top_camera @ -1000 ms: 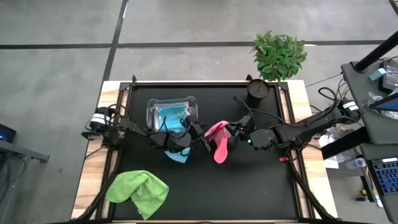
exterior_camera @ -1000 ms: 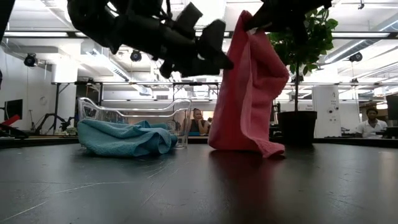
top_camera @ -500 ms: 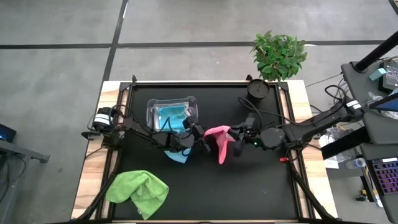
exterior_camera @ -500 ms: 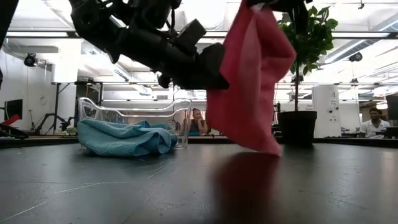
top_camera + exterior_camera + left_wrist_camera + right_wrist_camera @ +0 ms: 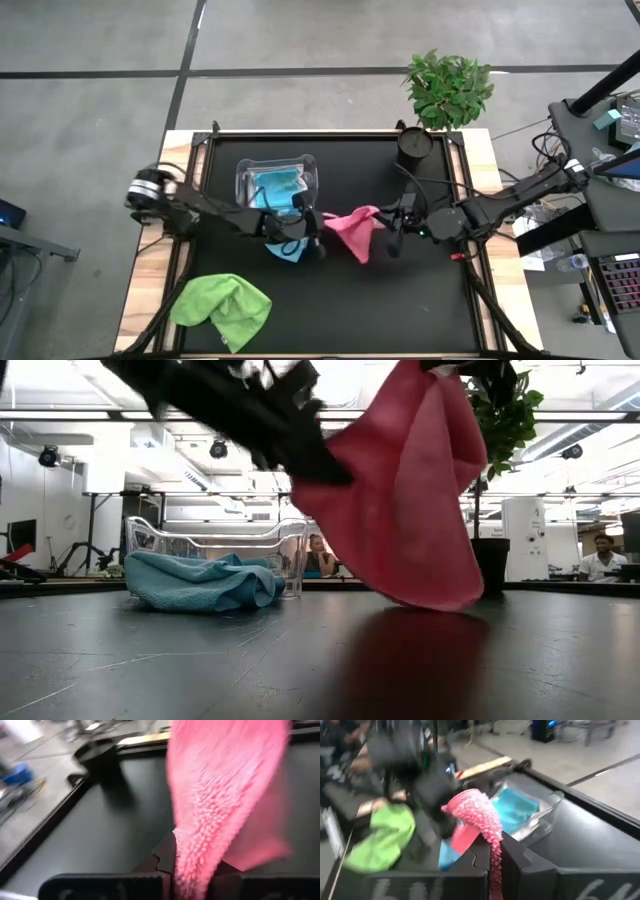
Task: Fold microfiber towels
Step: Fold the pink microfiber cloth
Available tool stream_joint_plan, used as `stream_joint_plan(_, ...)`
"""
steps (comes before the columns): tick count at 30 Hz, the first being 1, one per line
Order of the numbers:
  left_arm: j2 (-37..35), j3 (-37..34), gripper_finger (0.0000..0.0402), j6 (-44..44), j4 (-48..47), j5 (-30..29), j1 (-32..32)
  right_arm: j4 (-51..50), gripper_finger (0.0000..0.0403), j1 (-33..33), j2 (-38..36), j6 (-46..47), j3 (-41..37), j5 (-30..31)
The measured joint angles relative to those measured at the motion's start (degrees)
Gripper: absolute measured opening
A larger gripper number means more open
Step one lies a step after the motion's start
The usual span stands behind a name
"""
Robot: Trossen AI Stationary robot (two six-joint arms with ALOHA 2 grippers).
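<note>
Change: our left gripper [image 5: 318, 222] has closed on the pink towel's [image 5: 354, 228] free corner; a moment ago it stood open beside it.
Meaning: we judge the towel is ready to be spread for folding.
Right gripper [image 5: 388, 222]: clamped on the opposite corner.
Towel: stretched between both grippers above mid-table, sagging, fluffy, its lower edge touching the black mat [image 5: 420, 300].

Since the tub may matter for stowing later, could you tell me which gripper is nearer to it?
Left. The left gripper, shut on the pink towel, is just beside the tub; the right gripper, holding the towel's other side, is farther off.
</note>
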Motion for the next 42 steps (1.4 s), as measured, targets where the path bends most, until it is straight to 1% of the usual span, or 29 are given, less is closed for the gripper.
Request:
stream_joint_plan(2, -3.8, 0.5, 0.0, 2.1, -3.7, 4.5, -0.7, -2.8, 0.0009, 0.3, -0.3, -1.1, 0.0, -3.1)
stream_joint_plan(3, -5.9, 1.0, 0.0, 2.5, -5.1, 7.7, -1.0, -3.9, 0.0009, 0.4, -0.5, -1.2, 0.0, -4.8)
stream_joint_plan(6, -11.2, 1.7, 0.0, 1.7, -9.4, 14.4, -1.3, -5.6, 0.0009, 0.9, -0.4, -0.6, 0.0, -8.3)
stream_joint_plan(10, -15.8, 1.9, 0.0, -0.4, -11.9, 18.2, -1.6, -7.2, 0.0009, 1.9, 0.0, 1.1, -0.1, -11.5)
stream_joint_plan(13, -17.1, 1.5, 0.0, -0.9, -13.3, 19.2, -1.9, -7.5, 0.0018, 2.9, 0.4, 2.8, -0.2, -11.3)
stream_joint_plan(18, -17.1, 1.6, 0.0, -4.4, -16.8, 21.0, -2.0, -8.1, 0.0045, 3.7, 1.6, 3.7, -0.5, -11.0)
stream_joint_plan(21, -16.7, 1.5, 0.0, -6.4, -17.4, 23.9, -2.0, -8.3, 0.0059, 3.8, 3.2, 4.9, -0.5, -11.0)
stream_joint_plan(24, -16.3, 1.5, 0.0, -6.5, -17.5, 26.7, -2.0, -9.6, 0.0068, 3.8, 5.1, 6.3, -0.5, -11.1)
stream_joint_plan(27, -16.4, 1.8, 0.0, -6.5, -17.3, 27.4, -2.1, -12.4, 0.0058, 3.8, 7.0, 9.1, -0.6, -11.5)
stream_joint_plan(30, -17.0, 1.9, 0.0, -6.5, -17.4, 27.4, -2.0, -15.6, 0.0021, 3.9, 8.2, 10.7, -0.6, -11.5)
stream_joint_plan(31, -17.1, 2.0, 0.0, -6.5, -17.3, 27.4, -2.0, -16.8, 0.0015, 3.9, 8.3, 11.3, -0.6, -11.5)
stream_joint_plan(38, -17.3, 1.9, 0.0, -6.5, -19.0, 27.4, -2.0, -18.7, 0.0009, 4.3, 6.8, 12.4, -0.6, -11.5)
stream_joint_plan(42, -17.3, 1.9, 0.0, -9.4, -21.8, 27.4, -1.8, -18.7, 0.0008, 4.9, 5.8, 11.5, -0.6, -11.0)
